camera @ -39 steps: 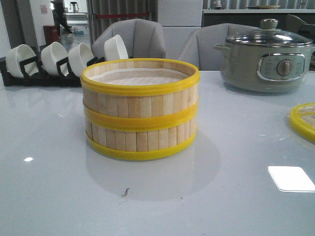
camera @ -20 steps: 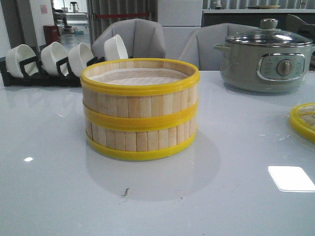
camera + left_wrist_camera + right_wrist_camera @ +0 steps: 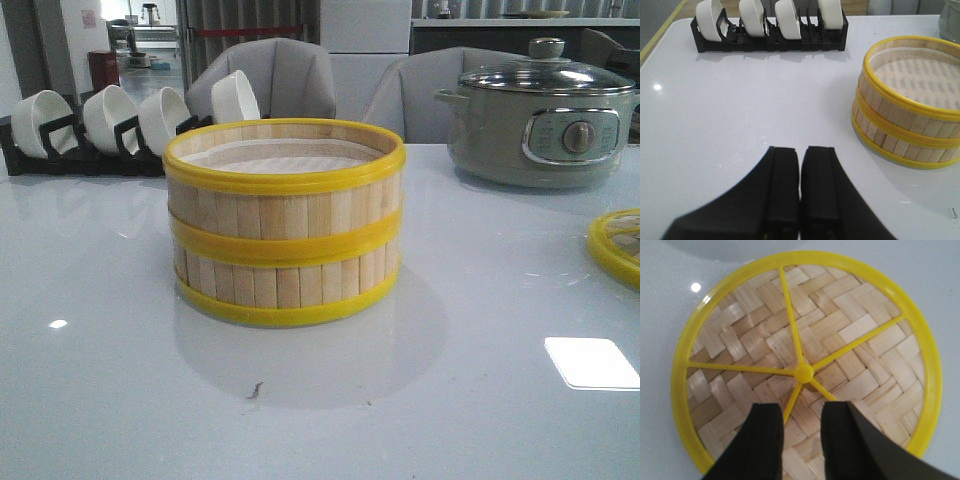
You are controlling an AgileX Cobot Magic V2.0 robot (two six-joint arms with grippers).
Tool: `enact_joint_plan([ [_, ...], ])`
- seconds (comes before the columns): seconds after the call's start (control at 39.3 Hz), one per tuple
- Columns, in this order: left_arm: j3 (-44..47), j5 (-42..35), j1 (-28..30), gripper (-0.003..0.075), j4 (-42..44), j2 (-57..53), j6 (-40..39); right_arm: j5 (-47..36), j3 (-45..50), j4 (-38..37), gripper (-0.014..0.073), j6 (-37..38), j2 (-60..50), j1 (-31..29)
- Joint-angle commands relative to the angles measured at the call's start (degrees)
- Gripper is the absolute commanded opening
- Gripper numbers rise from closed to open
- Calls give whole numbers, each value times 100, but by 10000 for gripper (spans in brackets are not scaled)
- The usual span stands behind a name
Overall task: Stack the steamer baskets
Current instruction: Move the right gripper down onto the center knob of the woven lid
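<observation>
At the far left, the white bowls [image 3: 765, 20] stood in their black rack [image 3: 770, 42] well beyond the left jaws [image 3: 800, 187], which were pressed together on nothing above the bare bench [image 3: 730, 110]. The steamer baskets [image 3: 285, 220], two stacked with yellow rims and a pale liner showing inside the open top, sat ahead of those jaws and off to their right side, with the grey-green pot [image 3: 540, 120] farther back. The right jaws [image 3: 801, 432] stood parted above the woven lid [image 3: 805, 360] lying flat on the bench, its yellow knob [image 3: 803, 373] just ahead of the gap.
</observation>
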Motion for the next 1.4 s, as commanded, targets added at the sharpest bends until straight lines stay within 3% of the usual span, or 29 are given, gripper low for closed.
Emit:
enact_joint_plan([
  [0.0, -162, -485, 5, 103, 13, 42, -69, -108, -358, -88, 321, -52, -47, -42],
  [0.92, -162, -485, 5, 104, 13, 42, -69, -371, -621, -88, 318, -52, 684, -42],
  [1.09, -162, -485, 5, 103, 13, 42, -69, -415, -621, -88, 225, -52, 711, -42],
  [1.3, -162, -485, 5, 104, 13, 42, -69, -345, -621, -88, 35, -52, 704, -37],
  [1.37, -162, -485, 5, 104, 13, 42, -69, -319, -621, -88, 23, -47, 686, -15],
])
